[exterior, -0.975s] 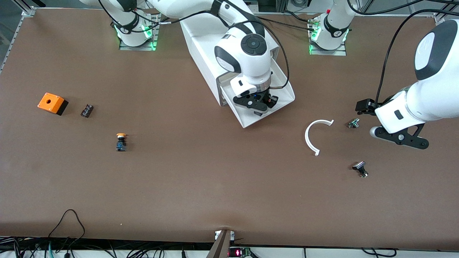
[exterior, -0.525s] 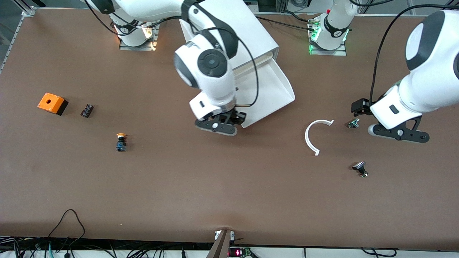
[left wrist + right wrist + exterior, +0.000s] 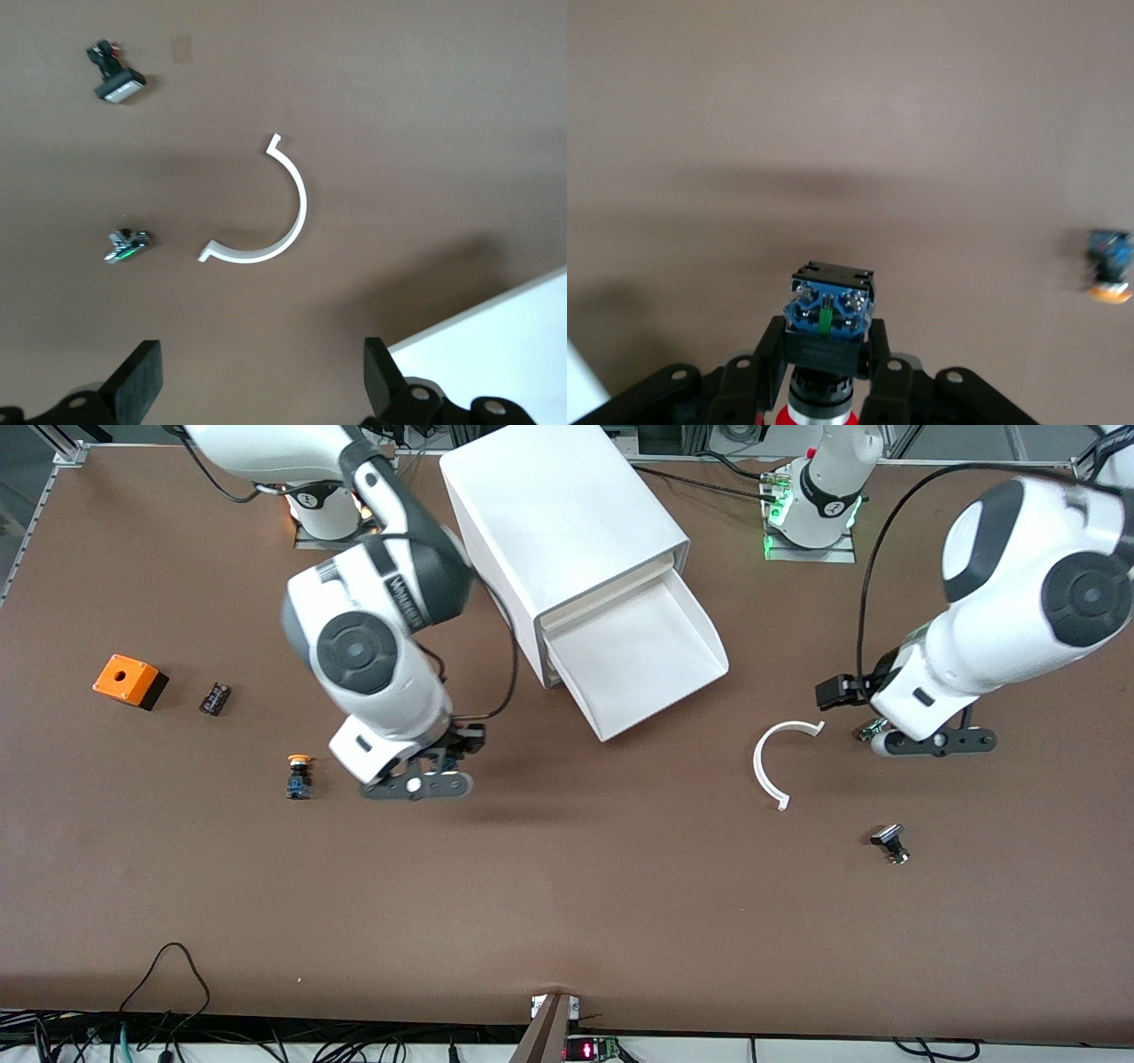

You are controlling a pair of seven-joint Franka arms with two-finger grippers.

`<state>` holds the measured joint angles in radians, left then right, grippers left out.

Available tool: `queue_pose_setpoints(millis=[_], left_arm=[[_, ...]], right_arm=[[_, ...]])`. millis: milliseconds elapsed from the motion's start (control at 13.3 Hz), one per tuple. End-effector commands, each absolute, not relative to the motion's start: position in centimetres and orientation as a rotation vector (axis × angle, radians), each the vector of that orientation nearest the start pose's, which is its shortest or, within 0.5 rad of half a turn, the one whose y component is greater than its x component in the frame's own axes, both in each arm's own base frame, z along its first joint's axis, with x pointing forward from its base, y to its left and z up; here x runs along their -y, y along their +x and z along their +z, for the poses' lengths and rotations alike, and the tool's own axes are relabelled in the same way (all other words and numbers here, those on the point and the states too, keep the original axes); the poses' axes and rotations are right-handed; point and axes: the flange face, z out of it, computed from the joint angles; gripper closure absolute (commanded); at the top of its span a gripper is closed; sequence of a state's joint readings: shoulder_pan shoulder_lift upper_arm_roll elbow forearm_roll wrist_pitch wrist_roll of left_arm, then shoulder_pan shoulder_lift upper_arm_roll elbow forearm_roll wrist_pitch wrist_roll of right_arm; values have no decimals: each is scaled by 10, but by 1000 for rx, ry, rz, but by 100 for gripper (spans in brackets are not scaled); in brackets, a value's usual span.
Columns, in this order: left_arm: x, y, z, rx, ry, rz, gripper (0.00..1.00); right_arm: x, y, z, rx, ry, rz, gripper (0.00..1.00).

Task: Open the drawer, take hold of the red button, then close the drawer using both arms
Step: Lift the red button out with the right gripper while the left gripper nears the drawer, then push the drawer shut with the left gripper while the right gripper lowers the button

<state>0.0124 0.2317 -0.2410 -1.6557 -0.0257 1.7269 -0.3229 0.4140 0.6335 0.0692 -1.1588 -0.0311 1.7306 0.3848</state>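
Observation:
The drawer [image 3: 651,657] stands pulled out of the white box cabinet [image 3: 558,514], and its tray shows nothing in it. My right gripper [image 3: 416,784] is up over the bare table beside the yellow-orange capped button [image 3: 299,775], toward the right arm's end. In the right wrist view it [image 3: 826,354] is shut on the red-capped button [image 3: 826,341], blue and black body outward. My left gripper [image 3: 930,741] is open and empty over the table near the white curved piece [image 3: 780,757]; its fingers [image 3: 142,381] stand wide apart.
An orange box [image 3: 128,680] and a small black part [image 3: 214,697] lie toward the right arm's end. A small metal part [image 3: 127,246] and a black part [image 3: 889,841] lie near the left gripper. The drawer's corner [image 3: 496,345] shows in the left wrist view.
My right gripper has lifted out of the drawer with the button and swung toward the right arm's end. My left gripper has moved toward the curved piece and the drawer.

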Motion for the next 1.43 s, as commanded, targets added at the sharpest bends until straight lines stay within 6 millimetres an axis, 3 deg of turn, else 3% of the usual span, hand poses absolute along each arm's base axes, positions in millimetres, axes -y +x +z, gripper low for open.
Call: queue_pose_setpoints(millis=[0, 150, 300, 375, 525, 675, 825, 900, 975, 1125, 1200, 1350], left_arm=[[180, 597, 414, 292, -3177, 266, 1], [223, 596, 383, 392, -3175, 260, 1], [270, 582, 367, 449, -3162, 263, 1], [280, 577, 355, 540, -3139, 245, 1], [303, 548, 318, 595, -3117, 193, 1], [312, 537, 306, 684, -3115, 126, 1], [321, 530, 303, 737, -3077, 103, 1], [327, 523, 299, 738, -3064, 102, 1], [331, 520, 299, 755, -3058, 103, 1], [342, 508, 296, 736, -3058, 122, 1], [343, 504, 294, 731, -3055, 135, 1], [359, 487, 291, 688, -3066, 177, 1]], right_arm=[[-254, 640, 402, 263, -3108, 105, 100], [-198, 637, 367, 337, -3099, 60, 100], [-177, 629, 337, 345, -3098, 53, 100], [-166, 627, 321, 331, -3103, 48, 100], [-144, 616, 279, 330, -3112, 14, 100], [-125, 605, 244, 309, -3117, -20, 100], [-114, 601, 225, 309, -3116, -18, 100], [-112, 601, 223, 304, -3117, -13, 93], [-110, 602, 224, 300, -3117, -13, 64], [-97, 604, 223, 266, -3120, -13, 15], [-94, 605, 224, 256, -3121, -16, 1], [-93, 609, 242, 226, -3121, -47, 1]])
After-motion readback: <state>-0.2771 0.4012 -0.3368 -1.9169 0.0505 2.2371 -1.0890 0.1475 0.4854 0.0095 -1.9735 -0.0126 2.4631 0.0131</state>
